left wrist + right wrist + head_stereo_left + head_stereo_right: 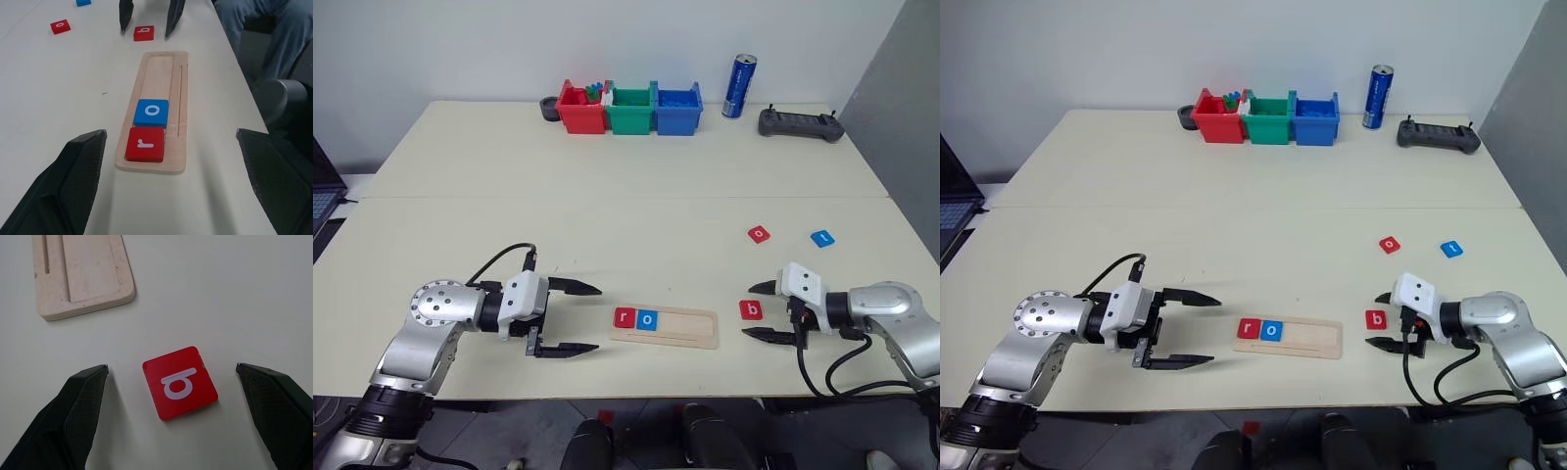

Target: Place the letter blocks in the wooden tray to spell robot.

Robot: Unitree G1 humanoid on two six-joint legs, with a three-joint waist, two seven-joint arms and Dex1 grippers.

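1. Near the right end of the wooden tray (666, 326), I am bringing my right gripper (766, 311) up to the red b block (751, 310); its two fingers are standing wide apart, one on each side of the block, and holding nothing.
2. Seen from my right wrist, the b block (179, 382) is lying flat on the table (607, 225) straight ahead between the fingertips (88, 382), touching neither. It is sitting a little askew to the fingers, so I am judging that a small twist would let them close squarely on two opposite edges.
3. My left gripper (570, 318) is hovering wide open and empty just beside the tray's left end, so the right arm is plainly the nearer one to the b.
4. In the tray, the red r block (624, 317) and the blue o block (648, 319) are sitting side by side at the left end; the next free place lies directly to their right. The tray's long axis is running left to right across my front.
5. Farther back on the table, the red o block (759, 234) and the blue t block (821, 238) are waiting, well apart from the tray.
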